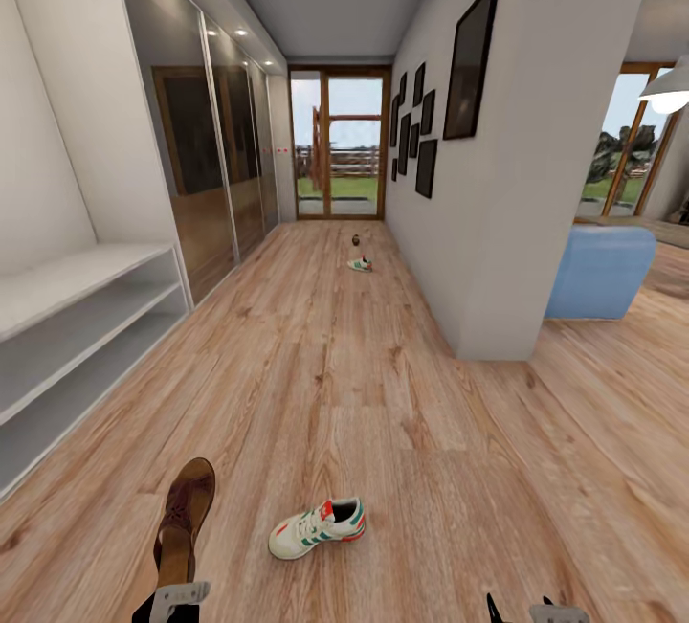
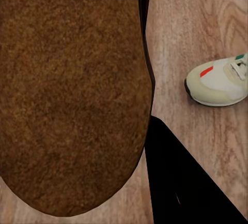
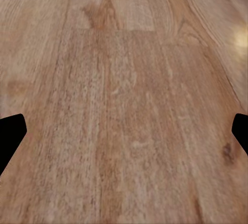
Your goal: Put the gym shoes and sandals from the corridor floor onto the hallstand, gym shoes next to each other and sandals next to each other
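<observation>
Left gripper [image 1: 178,594] holds dark brown leather shoe [image 1: 184,518] above light wood-plank corridor floor [image 1: 383,393]; right gripper [image 1: 536,611] fingers spread wide, empty. White sneaker with green stripes [image 1: 317,527] lies just beside the leather shoe. Second sneaker [image 1: 360,264] and second leather shoe [image 1: 356,240] far down corridor. No legible writing.

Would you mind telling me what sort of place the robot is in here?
Probably a home's entrance corridor: wood-plank floor, mirrored sliding wardrobe, glazed door at the far end, framed pictures on the wall.
</observation>
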You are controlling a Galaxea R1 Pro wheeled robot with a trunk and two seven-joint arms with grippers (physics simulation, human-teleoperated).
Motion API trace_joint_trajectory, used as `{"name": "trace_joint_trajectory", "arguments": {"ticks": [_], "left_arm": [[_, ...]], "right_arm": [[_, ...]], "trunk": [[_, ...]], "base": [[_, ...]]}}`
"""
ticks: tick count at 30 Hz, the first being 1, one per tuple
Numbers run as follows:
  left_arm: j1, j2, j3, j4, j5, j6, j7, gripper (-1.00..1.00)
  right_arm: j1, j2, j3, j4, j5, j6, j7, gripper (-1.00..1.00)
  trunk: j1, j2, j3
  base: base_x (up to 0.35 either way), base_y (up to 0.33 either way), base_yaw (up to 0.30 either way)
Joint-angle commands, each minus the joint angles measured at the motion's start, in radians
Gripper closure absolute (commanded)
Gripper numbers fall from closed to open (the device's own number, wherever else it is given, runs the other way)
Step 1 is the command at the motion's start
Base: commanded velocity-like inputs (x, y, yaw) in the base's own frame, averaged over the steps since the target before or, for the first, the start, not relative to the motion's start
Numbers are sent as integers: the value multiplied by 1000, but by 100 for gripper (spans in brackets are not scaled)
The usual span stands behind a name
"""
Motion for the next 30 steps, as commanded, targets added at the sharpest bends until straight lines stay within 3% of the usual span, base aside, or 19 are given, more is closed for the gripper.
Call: {"name": "trace_joint_trajectory", "arguments": {"ticks": [1,4,19,30], "left_arm": [[0,0,2,1,1,-2,-2,100],[0,0,2,1,1,-2,-2,100],[0,0,2,-2,1,-2,-2,100],[0,0,3,-2,1,-2,-2,100]], "right_arm": [[0,0,2,2,-7,-3,-1,-100],[-1,0,2,3,-7,-4,-2,-100],[-1,0,2,6,-7,-4,-3,-100],[-1,0,2,6,-7,-3,-2,-100]], "trunk": [[-4,7,2],[-16,28,12],[-16,28,12],[-16,28,12]], "base": [[0,0,0],[0,0,39],[10,0,251],[299,-29,116]]}}
